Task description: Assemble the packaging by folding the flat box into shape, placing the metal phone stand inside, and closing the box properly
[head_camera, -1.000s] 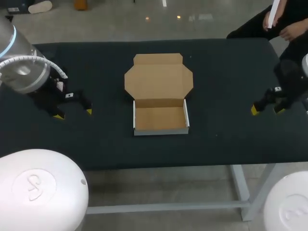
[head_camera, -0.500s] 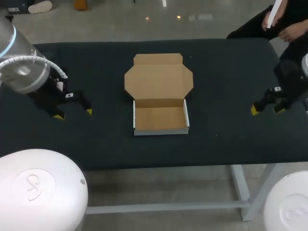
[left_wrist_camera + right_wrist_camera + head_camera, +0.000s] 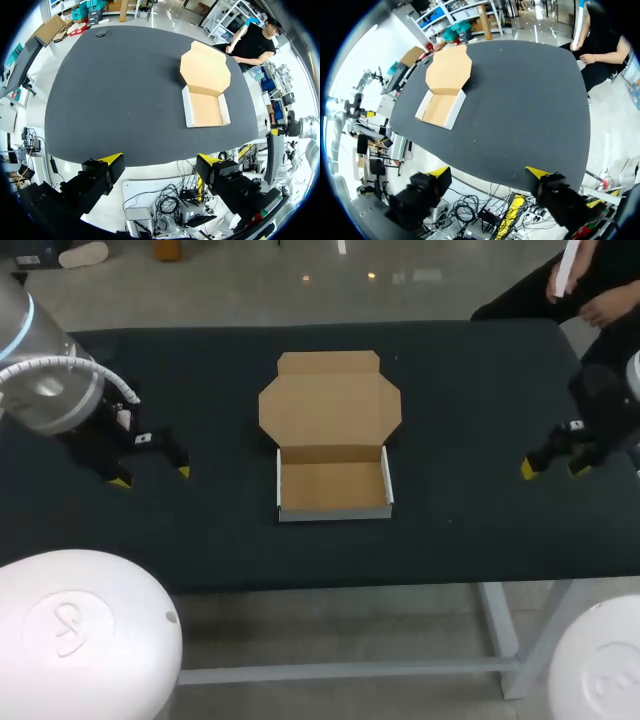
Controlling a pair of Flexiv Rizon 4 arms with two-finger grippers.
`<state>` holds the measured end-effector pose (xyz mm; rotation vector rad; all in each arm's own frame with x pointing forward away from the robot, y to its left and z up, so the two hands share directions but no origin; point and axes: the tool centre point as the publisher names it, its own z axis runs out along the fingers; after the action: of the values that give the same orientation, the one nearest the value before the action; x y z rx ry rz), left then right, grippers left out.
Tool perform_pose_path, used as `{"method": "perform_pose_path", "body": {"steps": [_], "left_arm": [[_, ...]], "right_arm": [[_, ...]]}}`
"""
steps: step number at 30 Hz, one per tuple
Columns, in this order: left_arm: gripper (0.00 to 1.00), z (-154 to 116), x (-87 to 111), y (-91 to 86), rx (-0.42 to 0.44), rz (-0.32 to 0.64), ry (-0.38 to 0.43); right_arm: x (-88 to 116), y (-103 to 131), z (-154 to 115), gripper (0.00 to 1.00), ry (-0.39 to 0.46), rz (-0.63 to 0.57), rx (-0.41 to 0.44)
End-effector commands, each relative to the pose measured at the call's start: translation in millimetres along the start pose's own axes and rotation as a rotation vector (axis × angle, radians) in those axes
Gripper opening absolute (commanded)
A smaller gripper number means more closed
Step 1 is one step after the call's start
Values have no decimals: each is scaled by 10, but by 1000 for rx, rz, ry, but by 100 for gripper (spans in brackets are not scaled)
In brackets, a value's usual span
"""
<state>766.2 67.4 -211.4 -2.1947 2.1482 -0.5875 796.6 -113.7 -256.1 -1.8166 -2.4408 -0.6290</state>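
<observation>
The box [image 3: 333, 488] stands in the middle of the tabletop [image 3: 200, 390] as a shallow tray with its walls up. Its lid [image 3: 330, 402] lies open and flat behind it, on the side far from the robot. Nothing is inside the tray. So the folding looks done, and the step in hand is, I judge, the placing of the metal phone stand (I cannot find it in any view). The left gripper [image 3: 153, 476] hangs over the left part of the tabletop and the right gripper [image 3: 552, 469] near its right edge. Both are well apart from the box, each with its fingers spread wide and holding nothing. The next move calls first for finding and picking up the stand, then lowering it into the tray without pushing the light walls.
</observation>
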Motion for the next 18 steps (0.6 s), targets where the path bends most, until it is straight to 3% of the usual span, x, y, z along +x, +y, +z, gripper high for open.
{"method": "perform_pose_path", "body": {"steps": [1,10,18], "left_arm": [[100,-23,18,-3,6,-11,-28],[100,22,-35,-33,-24,-37,-94],[100,49,-35,-30,-53,-53,-104]], "right_arm": [[-1,-4,-32,100,4,-1,5],[-1,-4,-32,100,4,-1,5],[-1,-4,-32,100,4,-1,5]]}}
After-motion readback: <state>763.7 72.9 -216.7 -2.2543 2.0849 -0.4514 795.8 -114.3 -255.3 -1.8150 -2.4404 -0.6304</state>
